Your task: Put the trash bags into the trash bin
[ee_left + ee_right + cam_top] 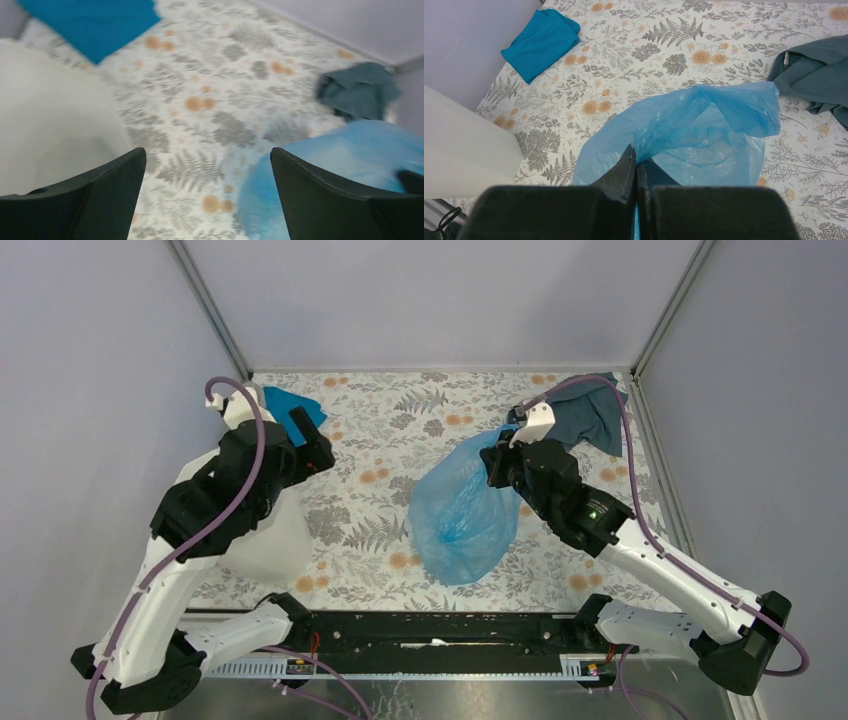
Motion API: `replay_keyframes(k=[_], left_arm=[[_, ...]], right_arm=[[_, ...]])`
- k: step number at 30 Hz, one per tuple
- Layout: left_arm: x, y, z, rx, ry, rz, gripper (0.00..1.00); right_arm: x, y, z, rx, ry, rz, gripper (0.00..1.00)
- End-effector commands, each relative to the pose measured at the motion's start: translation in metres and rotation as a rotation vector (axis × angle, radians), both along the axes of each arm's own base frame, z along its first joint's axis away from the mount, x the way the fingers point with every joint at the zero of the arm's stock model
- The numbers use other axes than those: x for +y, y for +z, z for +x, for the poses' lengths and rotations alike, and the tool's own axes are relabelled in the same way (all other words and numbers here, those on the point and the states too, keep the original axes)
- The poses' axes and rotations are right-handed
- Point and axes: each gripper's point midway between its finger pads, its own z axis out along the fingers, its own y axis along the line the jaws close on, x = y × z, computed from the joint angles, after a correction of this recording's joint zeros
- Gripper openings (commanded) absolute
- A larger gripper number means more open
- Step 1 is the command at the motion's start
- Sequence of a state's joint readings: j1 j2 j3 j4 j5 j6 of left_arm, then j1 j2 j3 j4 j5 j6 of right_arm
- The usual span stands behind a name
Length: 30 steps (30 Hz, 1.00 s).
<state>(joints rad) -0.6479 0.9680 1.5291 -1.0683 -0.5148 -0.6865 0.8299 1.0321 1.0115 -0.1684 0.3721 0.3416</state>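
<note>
Table (380,440) covered in a pale print of grey ferns and orange flowers, walled on the left, far and right sides. Far left corner: folded teal-blue cloth (285,405), lying flat. Far right corner: crumpled grey-blue cloth (595,415), against the right edge. Near left: white trash bin (272,540) standing on the print, well apart from both cloths. Centre-right: billowed light-blue trash bag (462,510), lower end down on the table, top edge lifted; not touching the bin.
</note>
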Motion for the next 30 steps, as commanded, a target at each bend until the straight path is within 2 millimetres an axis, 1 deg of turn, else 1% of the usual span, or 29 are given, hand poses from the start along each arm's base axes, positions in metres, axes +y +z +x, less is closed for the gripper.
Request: replay_keyframes(k=[1,4,6,10,12,14,17,18,22,24,26,30], left_arm=[[0.058,-0.041,-0.009,0.12,0.288,0.2,0.98],[0.069,-0.053,-0.012,0.142,0.369,0.228,0.94],[0.069,-0.063,-0.008,0.149,0.383,0.242,0.89],[0.062,-0.082,0.001,0.18,0.387,0.271,0.77],[0.059,-0.093,0.002,0.208,0.385,0.285,0.64],[0.058,-0.104,0.001,0.231,0.387,0.291,0.56],[0.051,-0.115,0.003,0.245,0.348,0.283,0.39],[0.048,-0.115,0.003,0.245,0.322,0.285,0.35],[0.031,-0.103,0.012,0.217,0.205,0.272,0.21],[0.014,-0.097,0.017,0.214,0.107,0.26,0.13],[-0.003,-0.09,0.02,0.21,0.008,0.249,0.0],[-0.045,-0.074,0.023,0.186,-0.191,0.183,0.0]], right_arm=[[-0.005,0.011,-0.003,-0.037,-0.002,0.011,0.0],[-0.009,0.012,-0.006,-0.039,-0.007,0.016,0.0],[-0.012,0.013,-0.007,-0.043,-0.01,0.021,0.0],[-0.017,0.017,-0.012,-0.059,-0.01,0.033,0.0],[-0.02,0.02,-0.013,-0.076,-0.014,0.039,0.0],[-0.023,0.025,-0.013,-0.089,-0.021,0.033,0.0],[-0.025,0.031,-0.013,-0.096,-0.023,0.022,0.0],[-0.025,0.032,-0.013,-0.098,-0.025,0.021,0.0],[-0.032,0.035,-0.013,-0.107,-0.045,0.013,0.0],[-0.038,0.038,-0.014,-0.114,-0.061,0.01,0.0],[-0.044,0.042,-0.016,-0.127,-0.075,0.008,0.0],[-0.061,0.054,-0.019,-0.161,-0.123,0.002,0.0]])
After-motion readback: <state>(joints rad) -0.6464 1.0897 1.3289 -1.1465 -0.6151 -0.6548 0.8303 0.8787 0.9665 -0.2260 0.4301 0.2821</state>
